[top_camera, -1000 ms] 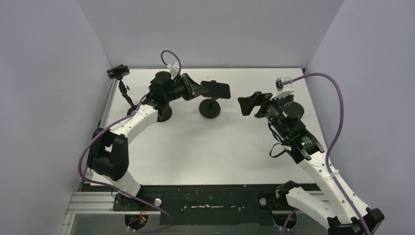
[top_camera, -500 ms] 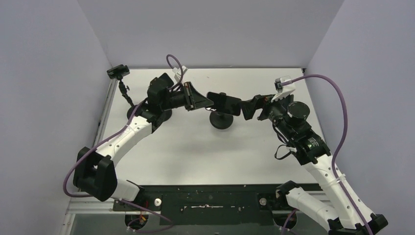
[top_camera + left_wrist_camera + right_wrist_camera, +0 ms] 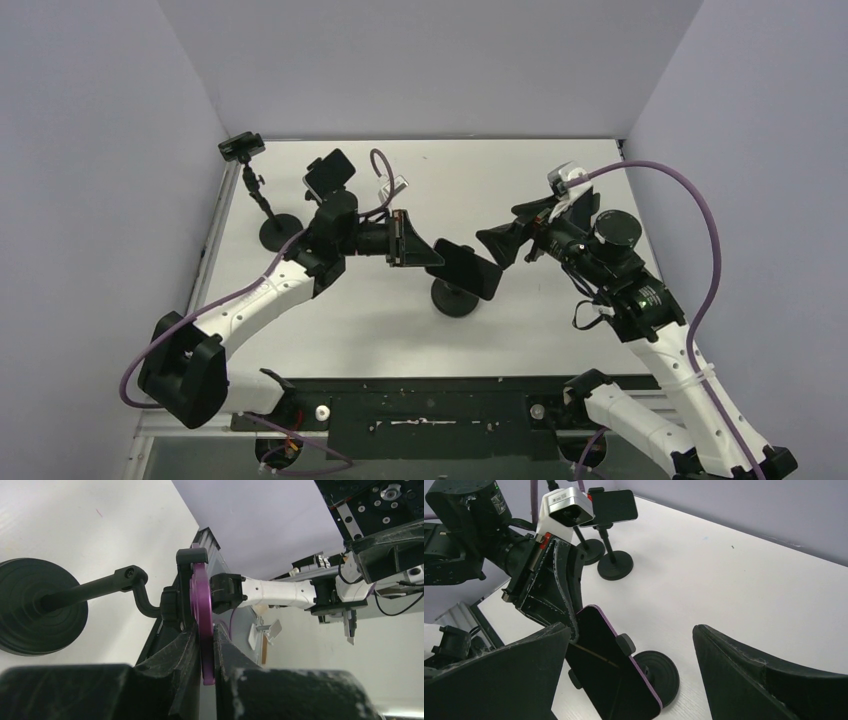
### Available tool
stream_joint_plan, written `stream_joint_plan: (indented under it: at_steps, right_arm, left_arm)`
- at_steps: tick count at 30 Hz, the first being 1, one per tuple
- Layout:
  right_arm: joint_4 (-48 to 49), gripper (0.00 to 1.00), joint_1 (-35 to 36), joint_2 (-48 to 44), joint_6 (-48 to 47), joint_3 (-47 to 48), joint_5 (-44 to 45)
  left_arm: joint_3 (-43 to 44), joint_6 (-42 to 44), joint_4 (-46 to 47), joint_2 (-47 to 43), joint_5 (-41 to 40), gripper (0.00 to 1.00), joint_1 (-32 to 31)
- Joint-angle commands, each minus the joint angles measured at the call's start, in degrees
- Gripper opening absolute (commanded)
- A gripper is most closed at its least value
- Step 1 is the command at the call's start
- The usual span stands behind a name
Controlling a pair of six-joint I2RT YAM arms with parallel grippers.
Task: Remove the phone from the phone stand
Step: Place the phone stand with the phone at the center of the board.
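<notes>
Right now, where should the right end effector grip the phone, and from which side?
Probably the phone's free end, from the right, across its flat faces: the left end effector pinches the other end and the stand clamp holds the middle.

At the far-left of the table point(image 3: 500, 165) stand a second mounted phone point(image 3: 329, 172) and a black device point(image 3: 243, 146).

The top view looks down from behind the near edge over the whole white table point(image 3: 530, 180); both wrist views closely share the purple-edged black phone point(image 3: 611, 672).
</notes>
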Motion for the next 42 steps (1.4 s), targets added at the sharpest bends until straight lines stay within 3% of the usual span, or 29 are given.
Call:
stream_joint_plan:
  at_steps: [1,11,27,36,42]
  right_arm:
    - [0.3,1.0,-0.2,0.3,-0.9,1.2,-4.5]
    - [5.2,1.0,-0.2,1.9,2.0,-3.8,-3.1]
    - [7.8,1.0,-0.1,3.2,2.8,-5.7,-0.6]
    - [7.8,1.0,-0.1,3.3,2.5,-5.8,0.0]
    - [7.9,1.0,-0.1,3.7,2.6,-5.8,0.0]
  left_arm:
    - [2.1,0.6,9.7,-2.2,5.2,0.0,-1.8]
    - [0.3,0.6,12.2,1.1,6.9,0.0,-2.4]
    - [1.0,8.8,1.6,4.1,5.2,0.0,-1.9]
    - [1.6,11.8,-2.7,3.6,2.9,0.22,-1.7]
    - [1.4,12.0,-3.0,3.5,1.7,0.3,-1.4]
